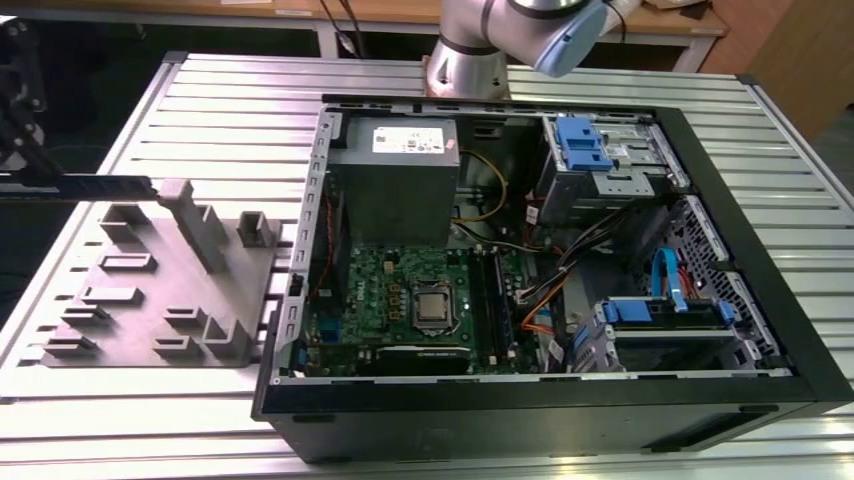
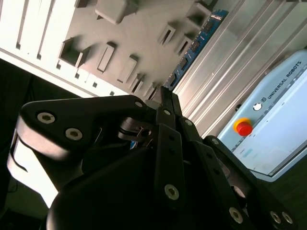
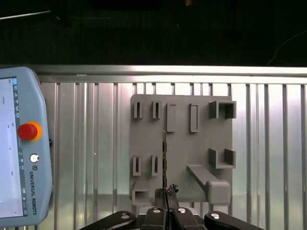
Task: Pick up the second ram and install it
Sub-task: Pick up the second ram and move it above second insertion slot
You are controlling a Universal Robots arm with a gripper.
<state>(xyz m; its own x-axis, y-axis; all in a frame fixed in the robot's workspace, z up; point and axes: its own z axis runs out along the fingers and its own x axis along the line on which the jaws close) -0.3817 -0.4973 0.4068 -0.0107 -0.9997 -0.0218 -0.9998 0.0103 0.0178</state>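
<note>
First wrist view, nearest: gripper closed to a narrow gap near the middle of the second ram, fingertips clamped on its faces, finger bodies cut off by the frame edge. Stick seen edge-on as a thin dark line over the grey slotted tray. Cannot tell whether clear of the tray or touching it. Beyond the tray, slatted metal table. Beside the tray, apart from it, pale blue pendant with red button, partly out of frame.

Second wrist view: black linkage blocking most of the frame. Past it, the blue-green face of the stick reaching away from the fingertips, chips hard to make out.

Exterior view: stick as a dark level strip at that view's left, above the tray, with one end and part of the gripper cut off by the frame edge. Well apart, toward that view's right, open computer case lying on the table, with grey power supply and green board inside. Black slots beside the processor too dim to judge. Farthest, base of the arm.
</note>
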